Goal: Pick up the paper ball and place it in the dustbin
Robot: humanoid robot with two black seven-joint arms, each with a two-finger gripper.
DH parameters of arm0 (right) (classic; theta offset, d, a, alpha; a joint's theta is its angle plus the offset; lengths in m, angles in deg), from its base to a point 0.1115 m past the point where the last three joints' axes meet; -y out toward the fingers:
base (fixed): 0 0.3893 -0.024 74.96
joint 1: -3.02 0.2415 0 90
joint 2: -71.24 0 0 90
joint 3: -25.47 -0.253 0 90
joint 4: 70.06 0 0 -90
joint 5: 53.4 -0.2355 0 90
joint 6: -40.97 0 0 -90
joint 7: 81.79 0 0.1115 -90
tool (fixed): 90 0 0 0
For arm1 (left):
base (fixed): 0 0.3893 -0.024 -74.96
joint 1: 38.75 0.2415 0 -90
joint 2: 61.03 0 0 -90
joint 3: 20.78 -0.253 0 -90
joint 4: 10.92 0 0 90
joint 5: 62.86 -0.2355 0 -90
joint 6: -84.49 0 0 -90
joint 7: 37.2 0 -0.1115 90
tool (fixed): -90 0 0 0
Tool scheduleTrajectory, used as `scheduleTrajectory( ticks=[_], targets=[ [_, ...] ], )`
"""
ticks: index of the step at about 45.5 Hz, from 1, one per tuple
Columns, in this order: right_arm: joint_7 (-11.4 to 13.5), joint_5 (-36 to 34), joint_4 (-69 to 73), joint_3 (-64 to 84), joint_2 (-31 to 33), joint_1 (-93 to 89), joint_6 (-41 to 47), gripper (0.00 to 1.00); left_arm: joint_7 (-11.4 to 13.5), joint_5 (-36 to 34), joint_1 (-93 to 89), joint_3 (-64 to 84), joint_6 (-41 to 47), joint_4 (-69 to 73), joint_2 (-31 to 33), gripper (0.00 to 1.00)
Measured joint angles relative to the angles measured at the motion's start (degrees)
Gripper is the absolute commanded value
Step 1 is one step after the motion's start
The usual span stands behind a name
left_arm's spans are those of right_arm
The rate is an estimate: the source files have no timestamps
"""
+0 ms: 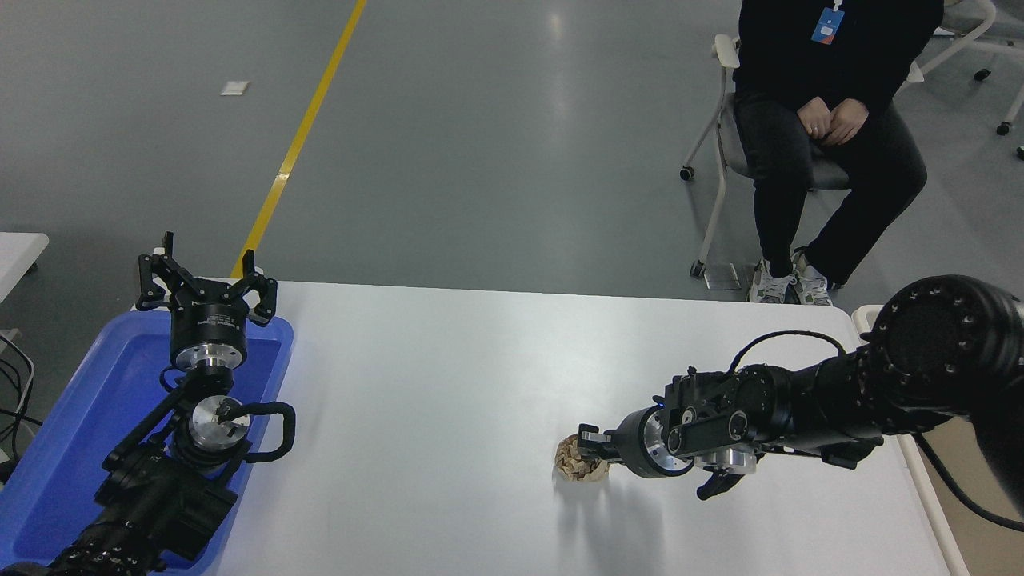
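Head view has the paper ball (pixel 578 462) sitting on the white table (pixel 448 384), right at the tip of the right gripper (pixel 590 445), on its left. The arm points steeply down, leaning left. One finger sits over the ball's top; can't honestly tell if it's clamped or just touching. Left gripper (pixel 204 280) is parked over the blue tray (pixel 80 424), fingers spread, well apart. Plenty of bare table around. Only a pale rim (pixel 864 316) at the right edge, probably the dustbin.
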Motion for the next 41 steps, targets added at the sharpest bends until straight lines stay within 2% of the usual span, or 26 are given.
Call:
scheduleTrajectory(
  ticks=[24,41],
  targets=[
    [-1.4,0.1,10.7,0.1,0.1,9.1,1.3,0.0,0.0,0.0,0.0,0.0,0.0,0.0,0.0,0.99],
    [-1.5,0.7,23.4,4.0,7.8,28.6,8.4,0.0,0.0,0.0,0.0,0.0,0.0,0.0,0.0,0.99]
  ],
)
